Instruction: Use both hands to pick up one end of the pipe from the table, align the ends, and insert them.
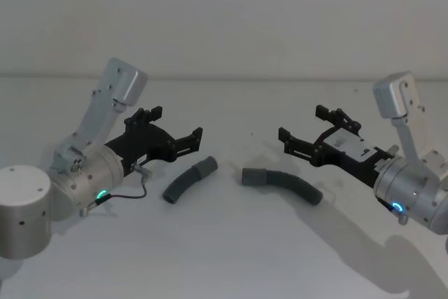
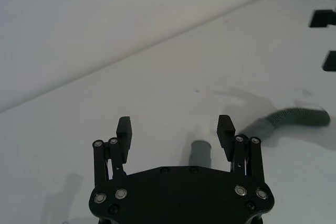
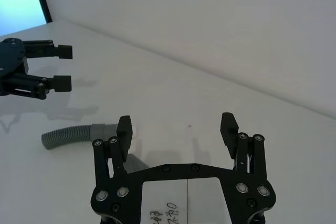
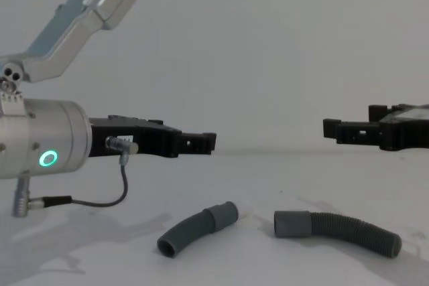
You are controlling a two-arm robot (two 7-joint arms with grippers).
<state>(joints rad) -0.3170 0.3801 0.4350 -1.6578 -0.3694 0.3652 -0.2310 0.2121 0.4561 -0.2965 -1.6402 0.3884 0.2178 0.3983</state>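
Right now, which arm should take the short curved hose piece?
Left. The left gripper hangs open, raised beside the short piece, its cuff framed between the fingers in the left wrist view. The right gripper, also open, is nearer the longer piece.

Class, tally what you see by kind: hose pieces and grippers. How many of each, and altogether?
Dark grey ribbed flexible hose pieces: 2 (short curved piece, longer piece)
Black plastic robot grippers: 2 (left gripper, right gripper)
Total: 4
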